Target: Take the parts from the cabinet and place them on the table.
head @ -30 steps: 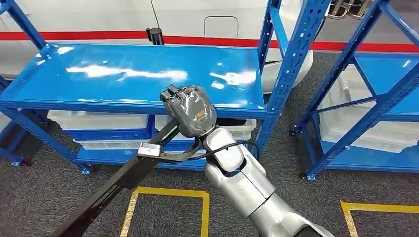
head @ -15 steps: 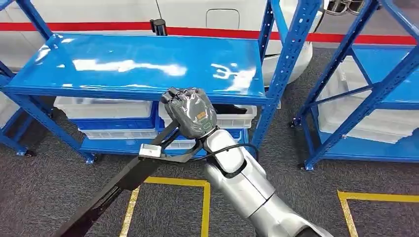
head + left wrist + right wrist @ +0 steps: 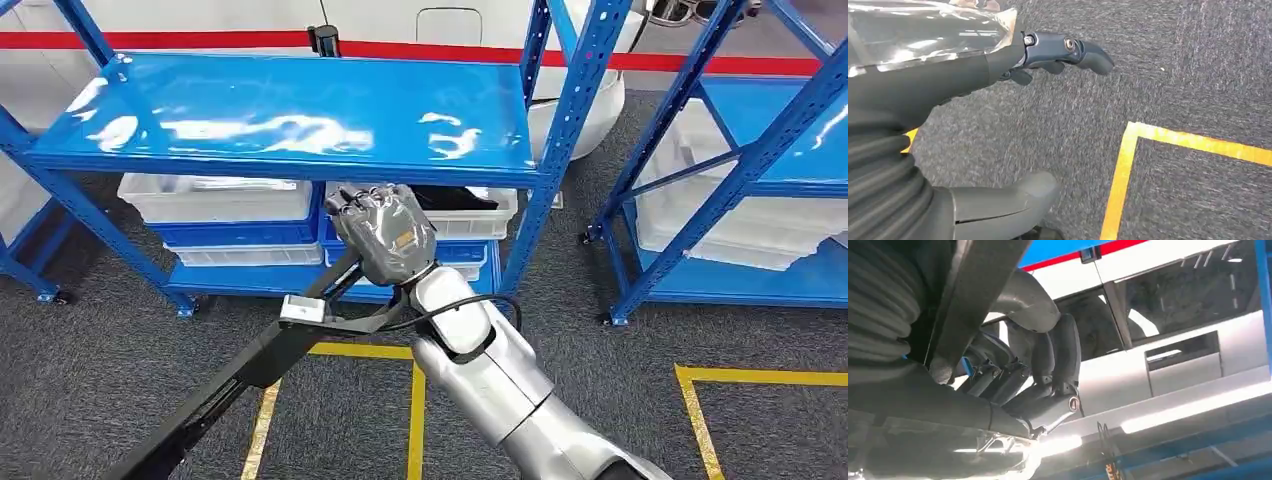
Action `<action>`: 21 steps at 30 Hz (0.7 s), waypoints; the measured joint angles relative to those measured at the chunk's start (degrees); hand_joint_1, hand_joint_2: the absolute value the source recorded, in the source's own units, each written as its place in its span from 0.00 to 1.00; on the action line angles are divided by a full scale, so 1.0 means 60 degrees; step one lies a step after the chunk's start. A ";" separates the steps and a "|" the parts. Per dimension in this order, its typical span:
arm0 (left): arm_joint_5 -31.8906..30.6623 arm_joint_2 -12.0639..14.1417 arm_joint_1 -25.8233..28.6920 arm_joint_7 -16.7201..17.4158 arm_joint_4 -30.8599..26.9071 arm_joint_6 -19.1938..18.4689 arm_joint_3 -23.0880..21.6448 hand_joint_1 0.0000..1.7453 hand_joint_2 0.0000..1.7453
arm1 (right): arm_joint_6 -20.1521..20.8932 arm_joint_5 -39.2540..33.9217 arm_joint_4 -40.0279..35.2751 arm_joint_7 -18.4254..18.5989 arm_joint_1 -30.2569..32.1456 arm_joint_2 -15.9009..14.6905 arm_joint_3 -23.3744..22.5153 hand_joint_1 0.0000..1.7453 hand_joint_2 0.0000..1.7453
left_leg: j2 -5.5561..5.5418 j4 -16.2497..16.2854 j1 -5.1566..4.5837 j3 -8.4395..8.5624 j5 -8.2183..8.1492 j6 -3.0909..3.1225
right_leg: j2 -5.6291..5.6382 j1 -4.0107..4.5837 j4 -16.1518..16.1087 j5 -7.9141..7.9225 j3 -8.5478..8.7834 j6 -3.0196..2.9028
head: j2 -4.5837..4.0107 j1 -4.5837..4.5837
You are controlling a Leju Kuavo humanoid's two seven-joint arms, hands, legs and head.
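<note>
The right hand (image 3: 385,232) grips a long black part (image 3: 262,362), fingers curled around its upper end, in front of the blue cabinet (image 3: 290,125) (its top shelf glossy with reflections). The part slants down from the hand over the grey carpet (image 3: 90,350) and its yellow floor lines (image 3: 415,400). The left hand (image 3: 998,100) hangs over the carpet, fingers apart and holding nothing. White bins (image 3: 215,197) sit on the cabinet's lower shelf.

Right hand (image 3: 1038,370) grips a long dark part (image 3: 978,295), apparently flat.
</note>
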 joint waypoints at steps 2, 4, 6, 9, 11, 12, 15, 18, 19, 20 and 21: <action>-0.0004 -0.0004 -0.0012 0.0011 0.0000 0.0000 0.0000 0.00 1.00 | 0.0000 0.0000 0.0000 0.0000 -0.0004 -0.0047 -0.0011 1.00 1.00 | 0.0091 -0.0132 0.0018 -0.0089 0.0228 0.0286 | 0.0017 0.0019 0.0146 -0.0127 -0.0183 0.0078 | 0.0000 0.0029; -0.0011 0.0000 -0.0017 0.0011 0.0000 0.0000 0.0004 0.00 1.00 | 0.0000 0.0000 0.0000 0.0000 -0.0002 -0.0080 -0.0018 1.00 1.00 | 0.0089 -0.0147 -0.0048 -0.0305 0.0409 0.0468 | 0.0025 0.0030 0.1289 -0.1058 -0.0619 -0.0158 | 0.0000 0.0087; -0.0011 -0.0004 -0.0016 0.0011 0.0000 0.0000 0.0000 0.00 1.00 | 0.0000 0.0000 0.0000 0.0004 0.0011 -0.0127 -0.0018 1.00 1.00 | 0.0100 -0.0130 -0.0117 -0.0566 0.0601 0.0513 | 0.0025 0.0032 0.2841 -0.1777 -0.1101 -0.0208 | 0.0000 0.0106; -0.0011 -0.0004 -0.0015 0.0011 0.0000 0.0000 0.0000 0.00 1.00 | 0.0000 0.0000 0.0000 0.0004 0.0049 -0.0186 -0.0015 1.00 1.00 | 0.0096 -0.0125 -0.0235 -0.0898 0.0869 0.0523 | 0.0029 0.0109 0.2538 -0.1461 -0.0471 -0.0071 | 0.0000 0.0131; -0.0011 -0.0011 -0.0017 0.0015 0.0000 0.0000 0.0000 0.00 1.00 | -0.0007 0.0000 -0.0004 0.0003 0.0035 -0.0178 -0.0015 1.00 1.00 | 0.0072 -0.0124 -0.0299 -0.1033 0.1025 0.0517 | 0.0037 0.0241 0.0841 -0.1110 0.0697 -0.0200 | 0.0000 0.0131; -0.0011 -0.0048 -0.0015 0.0015 0.0000 0.0000 0.0004 0.00 1.00 | -0.0015 0.0004 -0.0018 0.0004 0.0029 -0.0171 -0.0015 1.00 1.00 | 0.0070 -0.0116 -0.0337 -0.1085 0.1093 0.0477 | 0.0033 0.0353 0.0009 -0.1275 0.1244 -0.0383 | 0.0000 0.0113; -0.0004 -0.0040 -0.0020 0.0015 0.0000 0.0000 0.0004 0.00 1.00 | -0.0047 0.0025 -0.0029 0.0000 0.0037 -0.0153 -0.0015 1.00 1.00 | 0.0105 -0.0180 -0.0293 -0.1102 0.1335 0.0355 | 0.0009 0.0360 -0.0186 -0.1093 0.1161 -0.0346 | 0.0000 0.0131; 0.0018 0.0000 -0.0009 0.0004 0.0000 0.0018 0.0004 0.00 1.00 | -0.0047 0.0029 -0.0044 -0.0004 0.0037 -0.0113 -0.0007 1.00 1.00 | 0.0058 0.0123 -0.0216 -0.1341 0.0799 0.0186 | -0.0036 0.0071 -0.0363 -0.0696 0.1098 -0.0636 | 0.0000 0.0138; 0.0018 -0.0004 -0.0006 0.0004 0.0000 0.0018 0.0004 0.00 1.00 | -0.0055 0.0029 -0.0058 0.0000 0.0046 -0.0091 -0.0007 1.00 1.00 | 0.0048 0.0727 -0.0180 -0.1508 0.0184 0.0122 | -0.0051 0.0070 -0.0362 -0.0589 0.0974 -0.0664 | 0.0000 0.0087; 0.0018 0.0007 -0.0004 -0.0004 0.0000 0.0018 0.0007 0.00 1.00 | -0.0058 0.0040 -0.0062 0.0000 0.0055 -0.0091 -0.0007 1.00 1.00 | 0.0050 0.1473 -0.0133 -0.1719 -0.0308 0.0045 | -0.0054 0.0070 -0.0354 -0.0487 0.0858 -0.0657 | 0.0000 0.0080; 0.0015 0.0022 -0.0006 -0.0018 0.0000 0.0018 0.0007 0.00 1.00 | -0.0058 0.0058 -0.0062 0.0004 0.0069 -0.0091 -0.0004 1.00 1.00 | 0.0054 0.2203 -0.0079 -0.1924 -0.0633 -0.0034 | -0.0061 0.0069 -0.0345 -0.0396 0.0730 -0.0625 | 0.0000 0.0073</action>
